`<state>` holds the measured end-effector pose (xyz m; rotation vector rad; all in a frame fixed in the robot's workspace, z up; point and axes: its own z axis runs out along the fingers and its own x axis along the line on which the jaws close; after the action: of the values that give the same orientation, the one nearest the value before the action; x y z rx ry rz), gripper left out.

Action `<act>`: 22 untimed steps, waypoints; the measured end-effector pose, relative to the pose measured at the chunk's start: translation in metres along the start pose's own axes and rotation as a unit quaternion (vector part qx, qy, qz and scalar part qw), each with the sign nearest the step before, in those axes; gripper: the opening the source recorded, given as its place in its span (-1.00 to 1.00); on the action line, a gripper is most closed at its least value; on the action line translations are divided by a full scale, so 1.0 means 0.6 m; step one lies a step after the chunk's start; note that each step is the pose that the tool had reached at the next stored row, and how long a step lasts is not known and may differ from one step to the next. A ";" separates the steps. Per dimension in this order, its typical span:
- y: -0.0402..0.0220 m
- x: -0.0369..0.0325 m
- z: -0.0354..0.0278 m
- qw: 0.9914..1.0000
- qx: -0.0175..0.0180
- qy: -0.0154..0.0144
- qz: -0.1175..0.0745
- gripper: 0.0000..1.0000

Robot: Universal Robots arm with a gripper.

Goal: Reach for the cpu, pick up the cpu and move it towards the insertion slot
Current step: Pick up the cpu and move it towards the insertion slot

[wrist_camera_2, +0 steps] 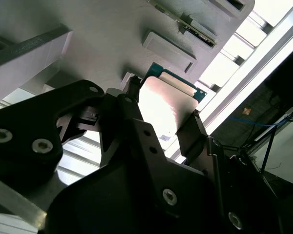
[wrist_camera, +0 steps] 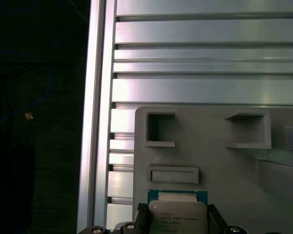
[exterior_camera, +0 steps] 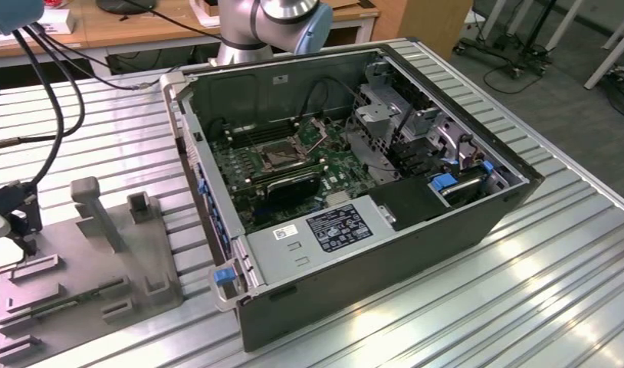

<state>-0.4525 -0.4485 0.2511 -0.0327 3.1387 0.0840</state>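
No print resolves well enough to read. Black label (exterior_camera: 338,228) with white print lines sits on the grey metal cover (exterior_camera: 284,259) in the exterior view, with a small white sticker (exterior_camera: 287,232) just beside it. Faint text lines on the cpu (wrist_camera: 178,218) face, characters unresolved.

Harsh glare on the cpu (wrist_camera_2: 165,105) and ribbed table (exterior_camera: 517,261), dark foreground.

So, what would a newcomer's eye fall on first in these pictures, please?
Probably the open computer case in the middle of the exterior view, its insertion slot showing on the green board. Then, in the second wrist view, the silvery cpu clamped in the gripper against the grey fixture block.
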 end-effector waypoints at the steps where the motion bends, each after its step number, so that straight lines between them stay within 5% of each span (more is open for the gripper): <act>1: 0.000 0.000 0.000 1.000 0.000 0.000 0.000 0.09; 22: 0.000 0.000 -0.008 1.000 0.000 0.000 0.000 0.09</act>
<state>-0.4525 -0.4485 0.2556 -0.0329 3.1387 0.0842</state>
